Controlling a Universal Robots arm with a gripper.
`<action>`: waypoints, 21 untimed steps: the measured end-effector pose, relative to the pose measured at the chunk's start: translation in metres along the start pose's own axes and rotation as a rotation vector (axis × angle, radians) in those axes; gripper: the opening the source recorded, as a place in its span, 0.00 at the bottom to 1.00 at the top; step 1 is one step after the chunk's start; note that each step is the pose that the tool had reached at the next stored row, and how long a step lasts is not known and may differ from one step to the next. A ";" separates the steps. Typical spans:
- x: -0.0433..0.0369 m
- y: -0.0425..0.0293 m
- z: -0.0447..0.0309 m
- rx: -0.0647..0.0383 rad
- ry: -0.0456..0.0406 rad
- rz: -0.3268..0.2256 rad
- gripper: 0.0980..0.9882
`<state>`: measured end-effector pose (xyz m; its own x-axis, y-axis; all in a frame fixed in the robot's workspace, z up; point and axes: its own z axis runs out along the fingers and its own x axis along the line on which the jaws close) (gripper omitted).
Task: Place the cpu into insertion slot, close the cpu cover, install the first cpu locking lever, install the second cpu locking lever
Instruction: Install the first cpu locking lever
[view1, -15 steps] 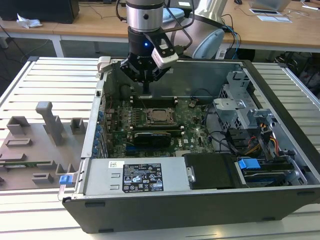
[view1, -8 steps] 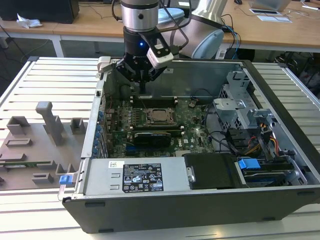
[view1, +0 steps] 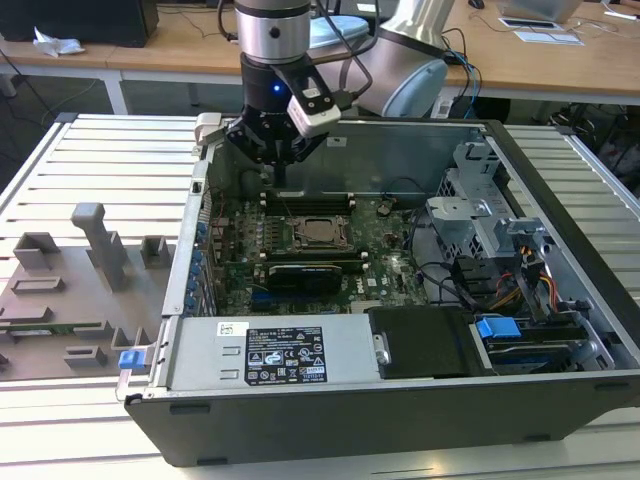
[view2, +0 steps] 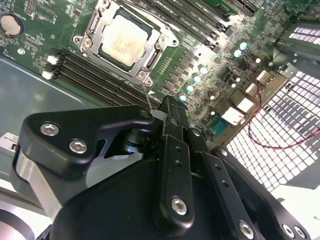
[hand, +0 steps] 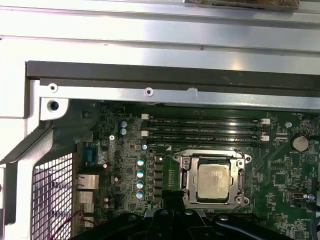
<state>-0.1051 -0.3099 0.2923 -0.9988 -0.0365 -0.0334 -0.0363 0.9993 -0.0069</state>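
1. the fingers (view2: 172, 117) look pressed together at their tips, just above the green motherboard (view2: 220, 70). in the exterior view they taper to one narrow point.
2. a thin wire locking lever (view2: 146, 95) rises from a corner of the socket right up to the fingertips. the gripper body hides whether it is pinched between them or only touches them.
3. just beyond the fingers, the cpu (view2: 124, 42) lies flat in the insertion slot (view2: 86, 41). the chip covers the slot's pin field.
4. the cpu cover (view2: 152, 56) lies down flat around the chip, whose metal top shows through its window. any other lever is hard to make out.
5. long memory slots (view2: 90, 72) run beside the socket on the fingers' side.
6. farther out, the open computer case (view1: 400, 150) stands on a slatted counter (view1: 90, 150). grey holders (view1: 100, 240) sit outside the case, well apart from the fingers.
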 end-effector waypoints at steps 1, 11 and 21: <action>0.0010 0.0000 0.0000 0.000 0.0000 0.000 0.01; 0.0078 0.0003 -0.0003 0.000 0.0000 0.000 0.01; 0.0131 0.0004 -0.0005 0.000 0.0000 0.000 0.01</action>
<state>-0.1183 -0.3099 0.2923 -0.9988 -0.0367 -0.0333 -0.0365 0.9993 -0.0069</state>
